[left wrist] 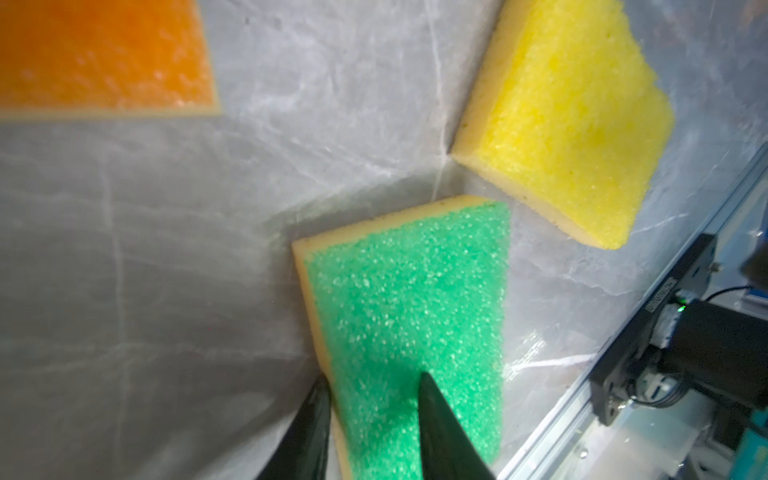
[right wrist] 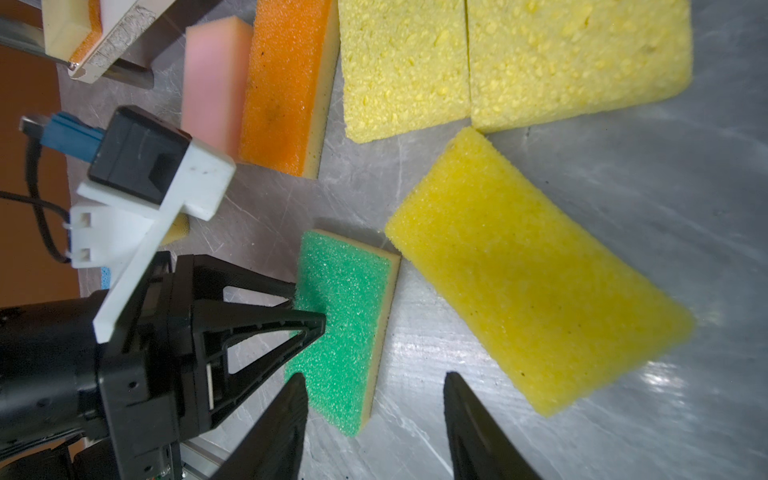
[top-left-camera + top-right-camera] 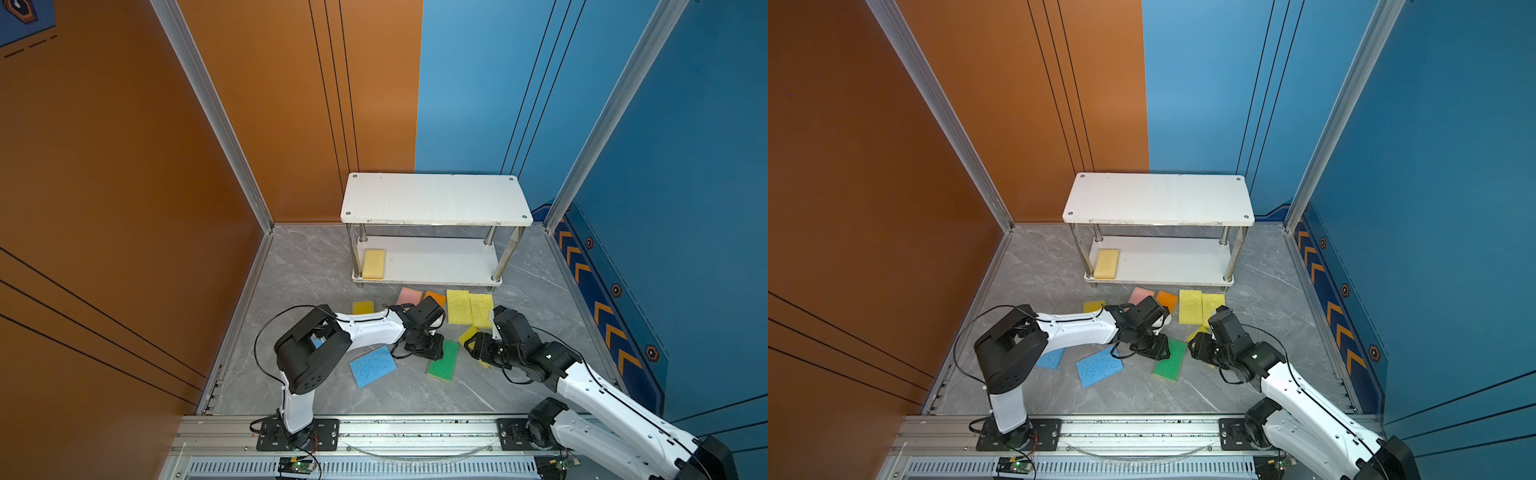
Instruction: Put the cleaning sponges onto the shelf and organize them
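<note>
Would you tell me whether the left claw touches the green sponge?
Touching. In the left wrist view the left claw has one finger on top of the green sponge, the other against its tan edge.

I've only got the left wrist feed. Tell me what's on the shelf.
Observer: One yellow sponge, at the left end of the shelf, on its lower board.
Operator: Give me the right gripper.
Observer: The right gripper hangs open, empty, beside the green sponge.
Operator: Find the blue sponges.
Observer: Two blue sponges lie on the floor, one partly under the left arm.
</note>
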{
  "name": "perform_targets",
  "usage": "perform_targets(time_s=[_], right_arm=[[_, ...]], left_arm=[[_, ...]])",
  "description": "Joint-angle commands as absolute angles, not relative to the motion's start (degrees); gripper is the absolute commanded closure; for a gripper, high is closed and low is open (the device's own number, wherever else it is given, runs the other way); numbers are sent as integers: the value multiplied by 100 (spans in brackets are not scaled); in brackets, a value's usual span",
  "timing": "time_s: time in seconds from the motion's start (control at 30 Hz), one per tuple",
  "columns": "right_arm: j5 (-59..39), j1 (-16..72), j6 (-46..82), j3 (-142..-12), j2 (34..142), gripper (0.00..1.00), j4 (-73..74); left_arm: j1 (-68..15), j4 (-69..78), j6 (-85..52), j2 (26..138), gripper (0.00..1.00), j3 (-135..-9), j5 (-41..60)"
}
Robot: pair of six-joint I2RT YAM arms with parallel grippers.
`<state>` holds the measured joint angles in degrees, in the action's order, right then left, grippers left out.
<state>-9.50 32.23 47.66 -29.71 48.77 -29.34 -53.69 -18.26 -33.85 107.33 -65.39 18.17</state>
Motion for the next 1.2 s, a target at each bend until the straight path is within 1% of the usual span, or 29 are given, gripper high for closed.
perform_targets(time_s=[0.0,0.07,0.17,0.27,0.43,0.57,0.67,0.8,0.83,0.97,1.17], right_arm=[[-1062,3197,4869,-2892,4930,45,-2806],[-1072,3199,4878,-2931,4947,45,-2799],[-1072,3199,4858,-2981,4995,45,-2795],[-1090,3221,4810,-3088,5108,45,-2782],[-1035,3356,4782,-3314,5292,45,-2651],[-1033,3563,4751,-3568,5479,44,-2506],[-1152,3794,4740,-3715,5522,36,-2135],[-1527,4111,4807,-3821,5478,35,-1337],[-1578,4201,4816,-3862,5481,33,-1218],[-1661,4464,4810,-4102,5514,33,-1049],[-1366,4957,4461,-4906,5942,37,-1919]], left_arm=[[-5407,-2177,-3252,10853,87,-6550,1651],[-5397,-2171,-3274,10834,100,-6518,1679],[-5300,-2171,-3309,10612,100,-6390,1666],[-5112,-2171,-3355,10086,100,-6125,1643],[-4604,-1951,-3616,8859,100,-5326,1769],[-4116,-1406,-4146,7780,100,-4546,2078],[-3761,-692,-4772,7052,100,-3889,2273],[-3402,-32,-5530,6285,100,-3230,2347],[-3350,19,-5648,6146,100,-3149,2341],[-3178,92,-5973,5714,100,-3029,2386],[-3121,-401,-5857,5531,100,-3273,2458]])
